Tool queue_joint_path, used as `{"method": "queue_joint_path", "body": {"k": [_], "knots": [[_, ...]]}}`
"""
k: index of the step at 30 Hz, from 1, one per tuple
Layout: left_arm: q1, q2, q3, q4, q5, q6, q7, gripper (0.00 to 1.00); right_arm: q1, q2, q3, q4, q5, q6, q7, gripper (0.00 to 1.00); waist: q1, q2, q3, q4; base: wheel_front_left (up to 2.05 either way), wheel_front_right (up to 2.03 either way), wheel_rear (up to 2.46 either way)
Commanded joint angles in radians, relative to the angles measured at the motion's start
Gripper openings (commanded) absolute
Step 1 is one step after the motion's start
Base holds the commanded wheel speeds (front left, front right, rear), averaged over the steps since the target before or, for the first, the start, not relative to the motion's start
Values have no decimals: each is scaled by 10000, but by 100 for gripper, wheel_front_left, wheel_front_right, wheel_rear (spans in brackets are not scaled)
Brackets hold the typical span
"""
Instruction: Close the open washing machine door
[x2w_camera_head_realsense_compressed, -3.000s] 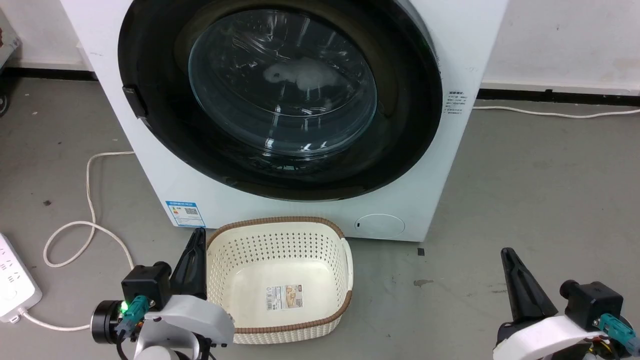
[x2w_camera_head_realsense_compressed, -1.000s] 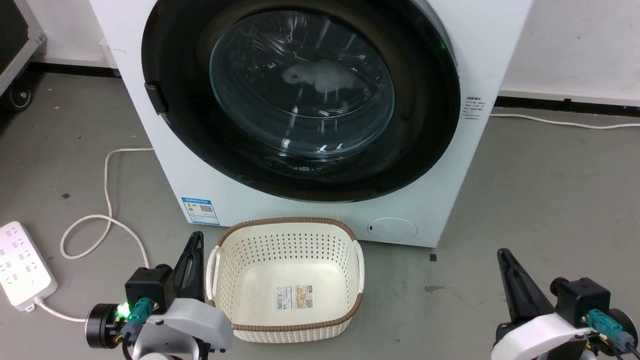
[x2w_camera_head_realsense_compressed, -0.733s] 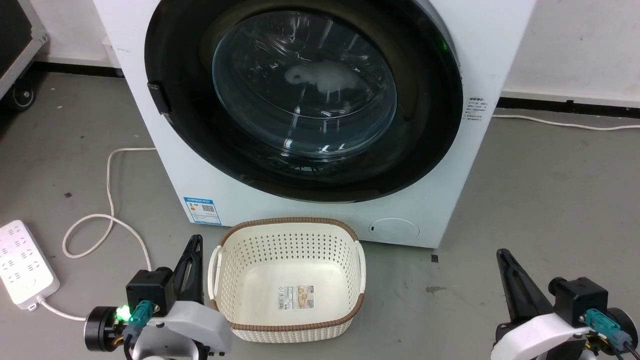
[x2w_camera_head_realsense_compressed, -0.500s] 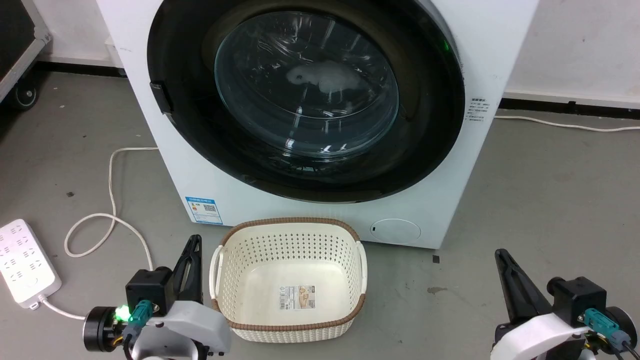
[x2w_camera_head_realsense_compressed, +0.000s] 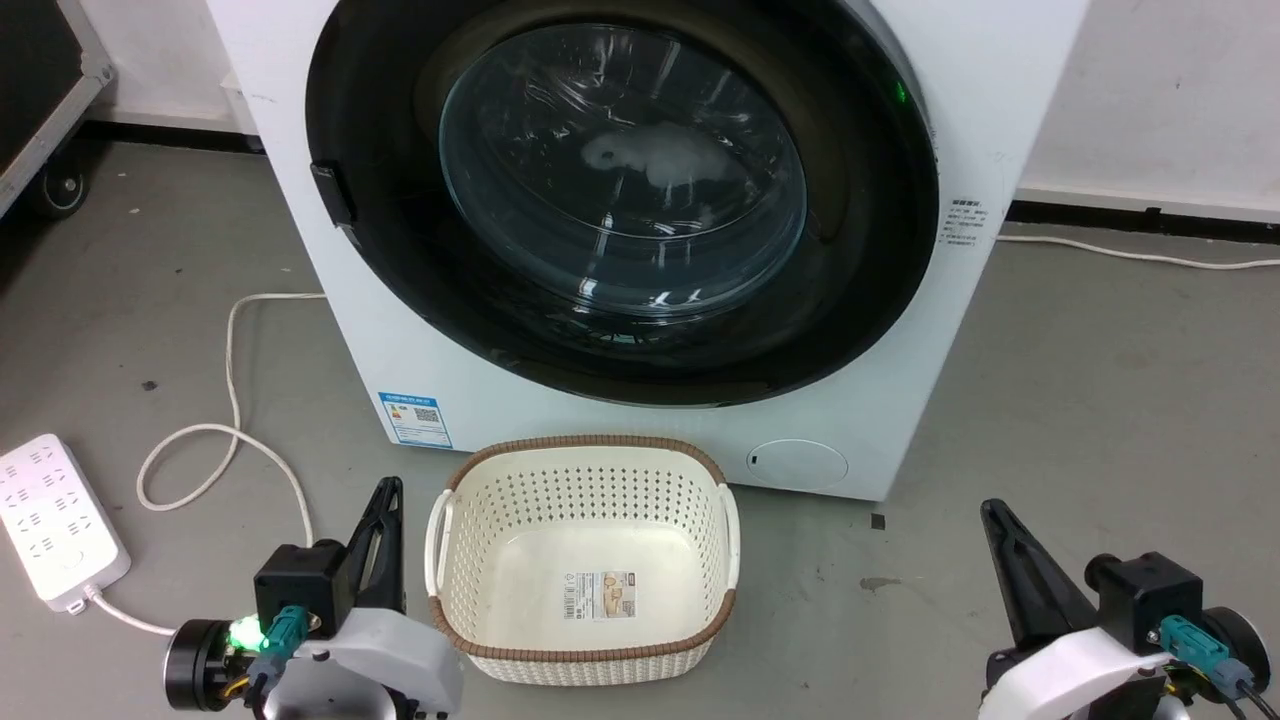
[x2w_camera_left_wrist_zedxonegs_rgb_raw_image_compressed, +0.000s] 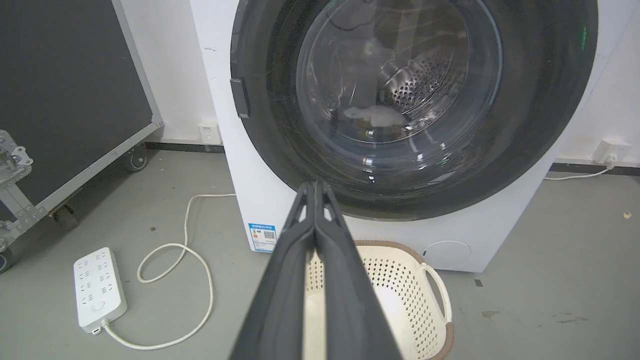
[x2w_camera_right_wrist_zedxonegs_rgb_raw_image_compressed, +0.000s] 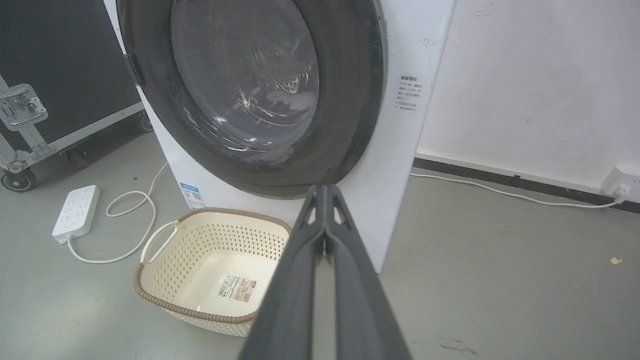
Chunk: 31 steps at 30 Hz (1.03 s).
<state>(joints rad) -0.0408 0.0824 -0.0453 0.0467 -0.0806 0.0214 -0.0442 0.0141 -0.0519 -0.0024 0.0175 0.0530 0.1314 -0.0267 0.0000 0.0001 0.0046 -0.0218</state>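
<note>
Though edge-on in head view, left tool (x2w_camera_left_wrist_zedxonegs_rgb_raw_image_compressed: 315, 184) and right tool (x2w_camera_right_wrist_zedxonegs_rgb_raw_image_compressed: 325, 187) fingertip-to-fingertip in wrist views; door (x2w_camera_head_realsense_compressed: 620, 190) flush.

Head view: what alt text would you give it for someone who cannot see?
The large round glossy black washing machine door, with a clear glass window, lies shut against the white machine. On the grey floor before it stands an empty cream perforated basket, the left gripper and right gripper low either side.

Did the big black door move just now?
No. The washing machine door stays flat against the white washing machine; everything slid right together, so the camera moved.
</note>
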Motion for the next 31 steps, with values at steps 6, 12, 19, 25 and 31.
{"method": "queue_joint_path", "body": {"k": [6,12,19,25,31], "knots": [[169,-83,126,-144,230,-78,105,0,-110,14,11,-88,-159,-6,87,0,0,-1,-9,41,0,0,0],[226,-140,204,-221,367,-111,185,0,-117,14,14,-109,-247,-6,130,0,0,-1,-18,83,0,0,0],[292,-206,295,-311,528,-148,279,0,-126,15,18,-133,-351,-7,180,0,0,-1,-28,133,0,0,0],[349,-263,373,-388,665,-181,359,0,-134,16,21,-154,-439,-7,223,0,0,-1,-37,175,0,0,0],[406,-320,451,-465,802,-213,439,0,-141,17,24,-175,-527,-7,266,0,0,-1,-46,217,0,0,0]]}}
